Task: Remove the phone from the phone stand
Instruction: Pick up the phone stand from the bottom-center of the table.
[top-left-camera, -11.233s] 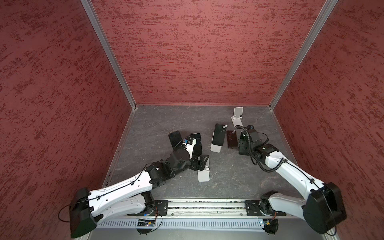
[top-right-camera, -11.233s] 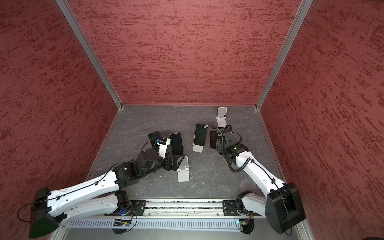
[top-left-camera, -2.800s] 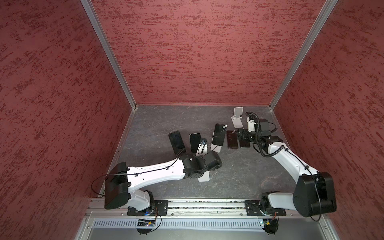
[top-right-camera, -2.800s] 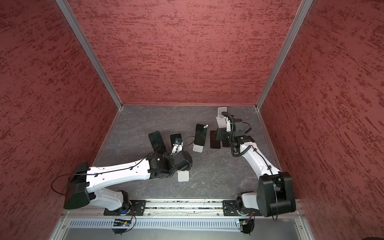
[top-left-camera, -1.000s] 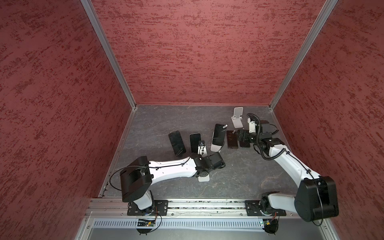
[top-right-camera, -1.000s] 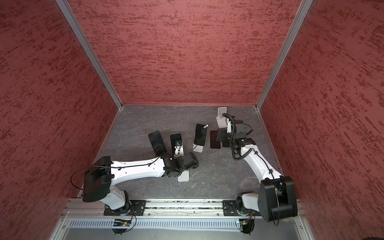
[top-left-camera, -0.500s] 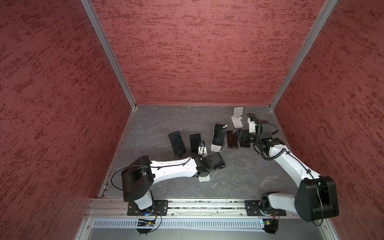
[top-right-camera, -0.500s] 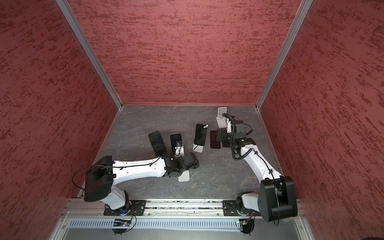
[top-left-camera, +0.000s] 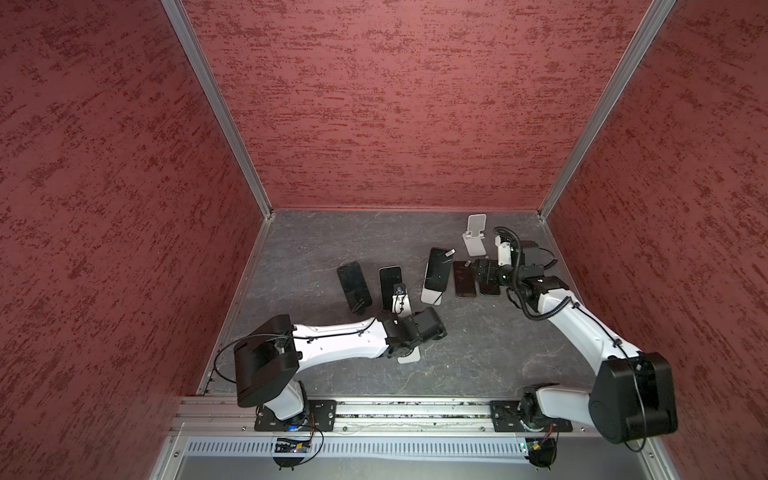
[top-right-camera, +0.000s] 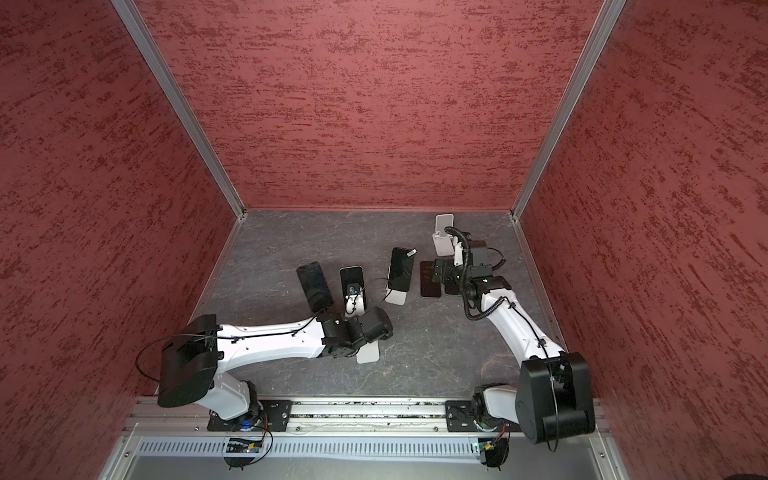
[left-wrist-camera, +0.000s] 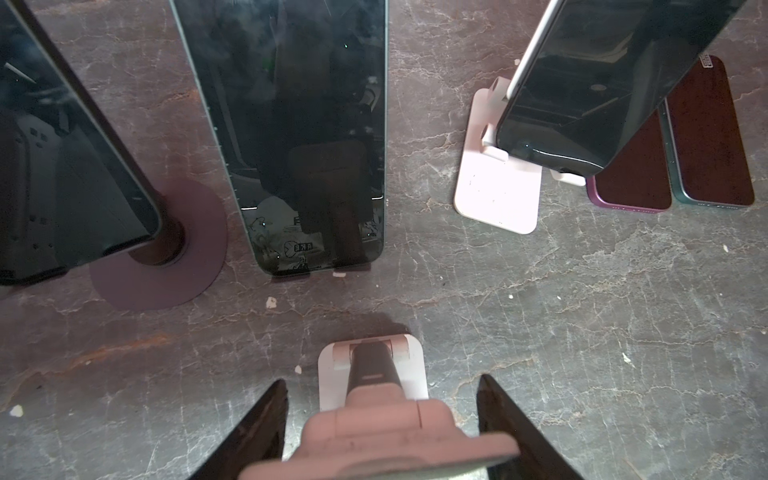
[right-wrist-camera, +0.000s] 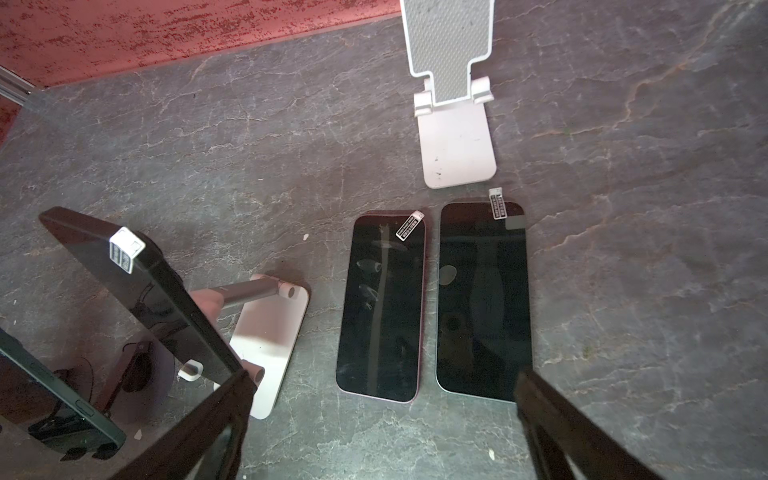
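A black phone (top-left-camera: 437, 270) leans on a white phone stand (top-left-camera: 431, 297) mid-floor, also seen in the left wrist view (left-wrist-camera: 602, 83). Left of it, a second phone (top-left-camera: 353, 284) sits on a dark round-based stand (left-wrist-camera: 166, 266). A third phone (left-wrist-camera: 291, 124) appears to lean on a stand between them. My left gripper (left-wrist-camera: 382, 380) is shut on an empty pinkish-white stand (left-wrist-camera: 374, 399) near the front. My right gripper (right-wrist-camera: 382, 374) hangs open above two flat phones (right-wrist-camera: 382, 307) (right-wrist-camera: 484, 303), holding nothing.
An empty white stand (top-left-camera: 474, 235) stands near the back right corner. Red walls (top-left-camera: 374, 104) enclose the grey stone floor (top-left-camera: 478, 353) on three sides. The arms' mounting rail (top-left-camera: 395, 409) runs along the front edge.
My left gripper's jaws have closed onto the empty stand, with the arm barely shifting. The right arm and all phones have stayed where they were.
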